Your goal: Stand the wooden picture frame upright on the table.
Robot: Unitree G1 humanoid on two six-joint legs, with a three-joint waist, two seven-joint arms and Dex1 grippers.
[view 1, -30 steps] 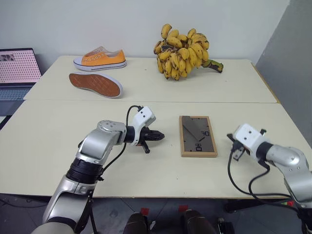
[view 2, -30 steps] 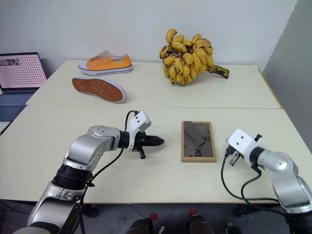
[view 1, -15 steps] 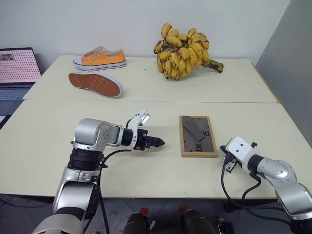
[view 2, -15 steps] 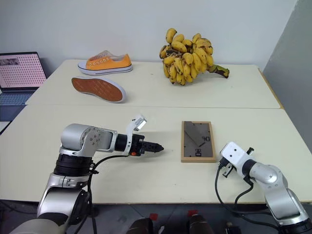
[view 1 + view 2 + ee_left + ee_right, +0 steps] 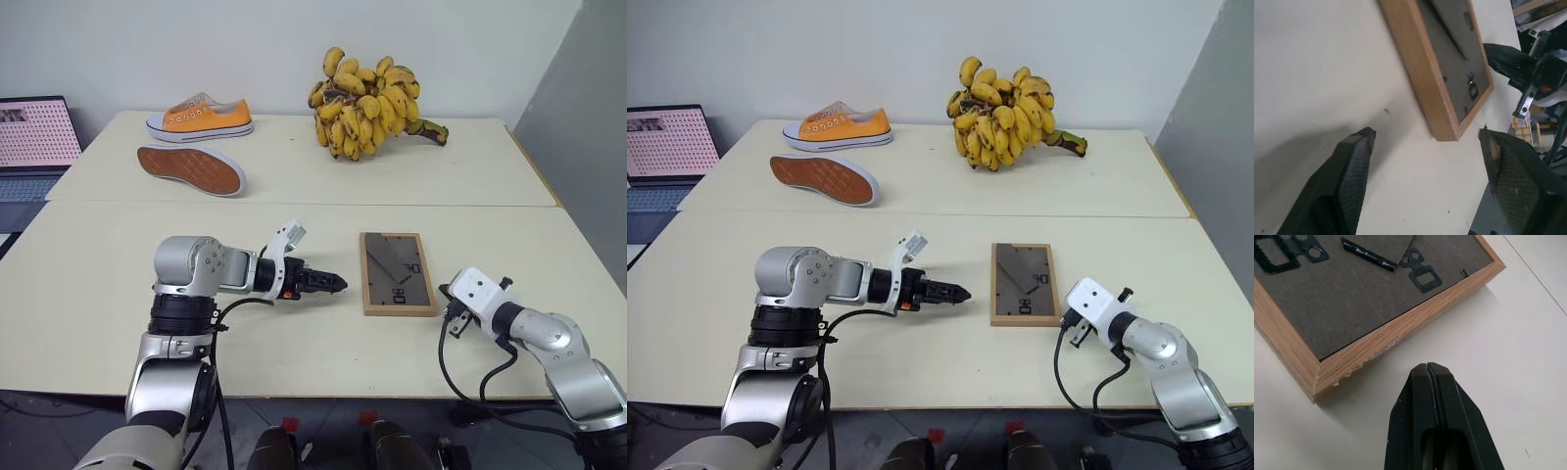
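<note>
Wooden picture frame (image 5: 398, 273) lies flat, back up, at centre-right, long axis toward the picture's top. Left gripper (image 5: 335, 284), fingers apart, points at its left edge; right gripper (image 5: 1432, 373), pinched shut, sits near its lower-right corner.

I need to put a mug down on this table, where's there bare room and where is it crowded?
Free: the near table to the left of the left gripper, and the far right corner past the bananas. Crowded: around the wooden picture frame, flanked by both grippers, right gripper; also by the orange shoes.
</note>
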